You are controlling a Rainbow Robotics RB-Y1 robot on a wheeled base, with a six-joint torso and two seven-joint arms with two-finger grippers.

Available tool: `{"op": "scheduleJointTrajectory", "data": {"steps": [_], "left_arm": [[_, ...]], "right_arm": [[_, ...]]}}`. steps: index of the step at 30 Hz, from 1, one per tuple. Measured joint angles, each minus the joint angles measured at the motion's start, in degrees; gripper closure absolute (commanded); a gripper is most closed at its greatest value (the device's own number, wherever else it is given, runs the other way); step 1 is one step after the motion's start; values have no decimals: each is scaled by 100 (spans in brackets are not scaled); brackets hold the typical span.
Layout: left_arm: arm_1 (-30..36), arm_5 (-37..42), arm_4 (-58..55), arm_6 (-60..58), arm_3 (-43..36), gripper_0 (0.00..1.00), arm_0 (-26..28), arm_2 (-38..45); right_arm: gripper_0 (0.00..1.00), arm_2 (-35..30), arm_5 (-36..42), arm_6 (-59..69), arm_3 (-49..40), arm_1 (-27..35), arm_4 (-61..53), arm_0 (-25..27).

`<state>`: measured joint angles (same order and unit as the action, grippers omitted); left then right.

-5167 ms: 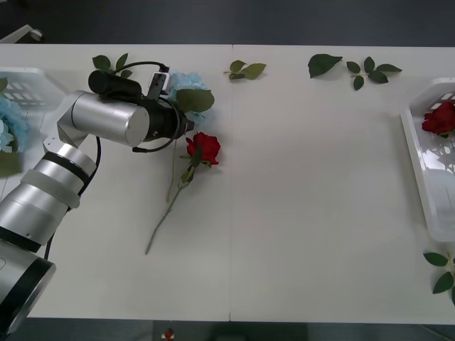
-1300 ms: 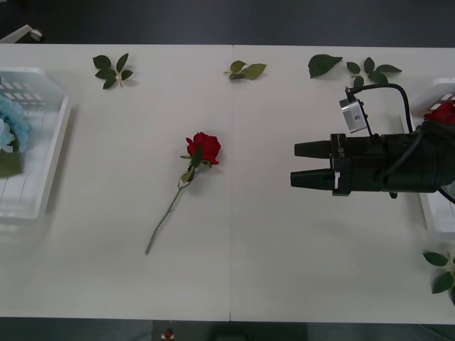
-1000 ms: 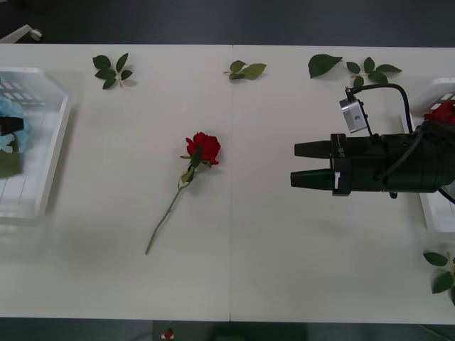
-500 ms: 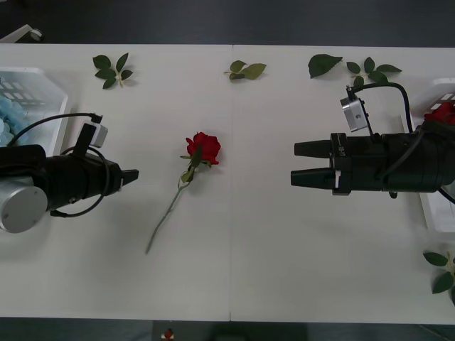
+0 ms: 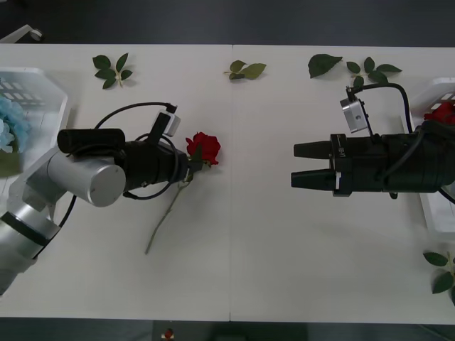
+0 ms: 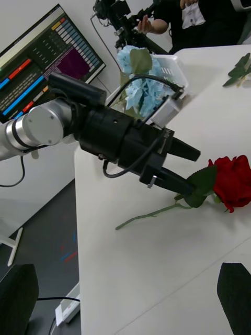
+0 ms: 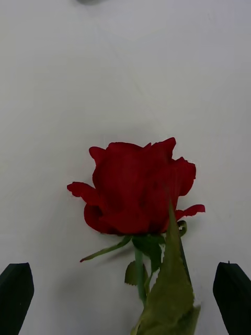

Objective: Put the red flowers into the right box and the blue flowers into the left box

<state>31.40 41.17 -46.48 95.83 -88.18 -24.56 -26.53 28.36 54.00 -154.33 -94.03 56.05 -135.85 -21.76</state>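
A red flower (image 5: 205, 147) lies on the white table, its stem running toward the front edge. My left gripper (image 5: 189, 168) is open at the stem just below the head, a finger on either side of the rose (image 7: 137, 187). The right wrist view shows that left gripper (image 6: 196, 172) open by the rose (image 6: 232, 180). My right gripper (image 5: 295, 165) hovers open to the right, pointing at the rose. Another red flower (image 5: 442, 114) lies in the right box (image 5: 432, 212). Blue flowers (image 5: 11, 124) lie in the left box (image 5: 43, 74).
Loose green leaf sprigs lie along the table's far side (image 5: 111, 69) (image 5: 245, 69) (image 5: 323, 64) (image 5: 371, 72), and more leaves (image 5: 442, 273) at the front right. A monitor (image 6: 47, 63) stands beyond the table's left end.
The left arm left the blue flower in the left box, then swung right across the table until its open gripper reached the rose stem. The right arm has moved into view and opened its gripper.
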Motion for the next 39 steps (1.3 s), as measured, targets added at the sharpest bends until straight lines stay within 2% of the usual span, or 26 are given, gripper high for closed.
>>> {"op": "scheduleJointTrajectory", "data": {"steps": [6, 18, 19, 20, 21, 22, 23, 24, 25, 26, 39], "left_arm": [[-393, 1, 107, 4, 819, 0, -430, -140], [-458, 0, 278, 397, 1100, 0, -448, -141], [-458, 0, 278, 399, 1100, 7, -448, -141], [-458, 0, 278, 409, 1100, 20, -448, -141], [-458, -1, 280, 442, 1107, 38, -448, -140], [-458, -2, 286, 496, 1123, 49, -448, -140], [-457, -4, 298, 529, 1139, 70, -448, -140], [-456, -6, 317, 538, 1144, 86, -448, -140], [-455, -6, 331, 538, 1147, 97, -448, -140], [-455, -6, 333, 538, 1152, 100, -448, -140], [-429, -3, -77, 538, 1197, 100, -444, -140]], "right_arm": [[0, 0, 11, 0, -1, 2, -1, 0], [0, 0, 89, 0, -1, 201, -1, 0], [0, 0, 89, 0, -1, 228, -1, 0], [0, 0, 89, 0, -1, 248, -1, 0], [0, 0, 89, 0, -1, 262, -1, 0], [0, 0, 89, 0, -1, 270, -1, 0], [0, -1, 89, 0, -1, 271, -1, 0], [0, -1, 89, 0, -1, 271, -1, 0], [0, -1, 89, 0, -1, 271, -1, 0], [0, -1, 89, 0, -1, 271, -1, 0], [0, -1, 89, 0, -1, 271, -1, 0]]}}
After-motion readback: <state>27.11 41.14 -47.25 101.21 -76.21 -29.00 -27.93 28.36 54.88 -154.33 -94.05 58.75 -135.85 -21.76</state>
